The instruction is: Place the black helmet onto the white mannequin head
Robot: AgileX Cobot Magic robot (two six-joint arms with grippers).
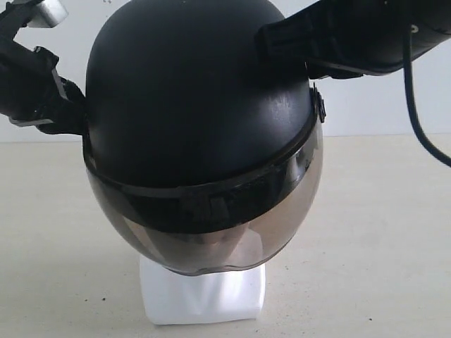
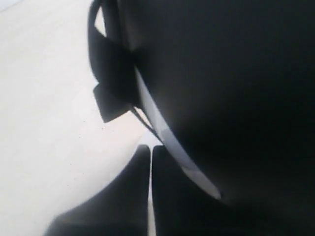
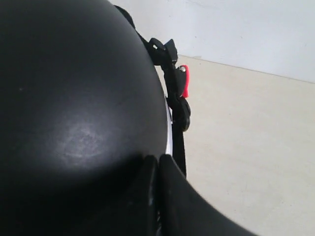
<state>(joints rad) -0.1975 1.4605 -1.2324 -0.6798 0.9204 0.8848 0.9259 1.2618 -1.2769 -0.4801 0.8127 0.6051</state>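
The left arm (image 1: 35, 84) reaches in high from the left and the right arm (image 1: 352, 35) high from the right. On the left gripper (image 2: 150, 153) and the right gripper (image 3: 157, 161) the fingers are drawn together, seemingly with only a thin slit between them.

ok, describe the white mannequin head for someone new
On the beige tabletop, find the matte black helmet at centre. Under its smoky tinted visor sits the white mannequin head; only its squarish base shows clearly, the one white thing on the table.
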